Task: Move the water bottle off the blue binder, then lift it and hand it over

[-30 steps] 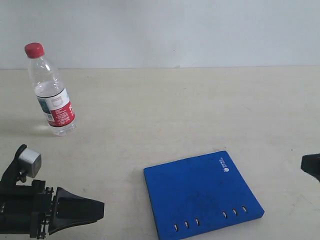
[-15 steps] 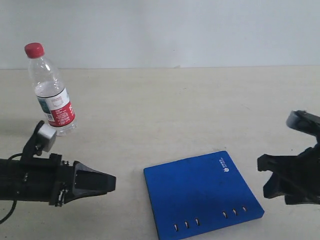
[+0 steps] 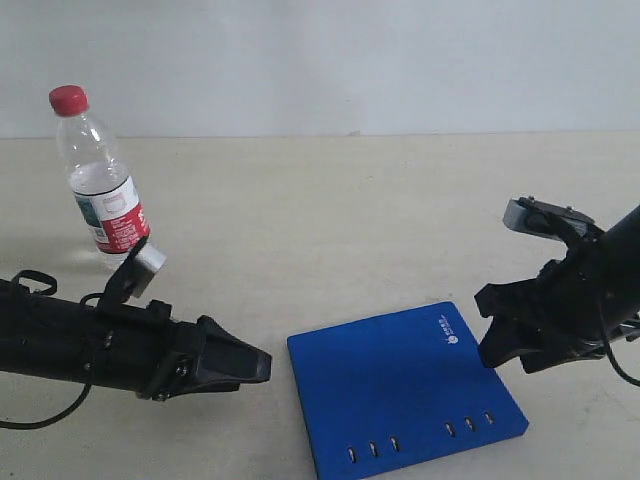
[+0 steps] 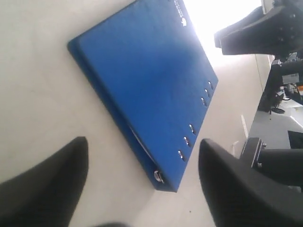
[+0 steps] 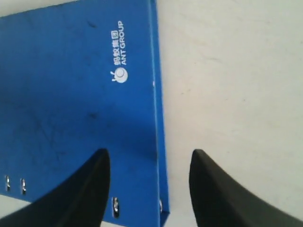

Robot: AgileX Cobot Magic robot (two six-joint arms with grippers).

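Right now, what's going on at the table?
Nothing is being held. The water bottle stands upright on the table, far to the left and clear of the blue binder, which lies flat. Both tools are open and empty: the left tool is just short of the binder's left edge, and the right tool is lined up over the edge by the logo.

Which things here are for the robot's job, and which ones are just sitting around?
For the job:
- water bottle, standing on the table, apart from the binder
- blue binder, lying flat
- left pincer and right pincer, both open

Just there:
- table
- wall behind it
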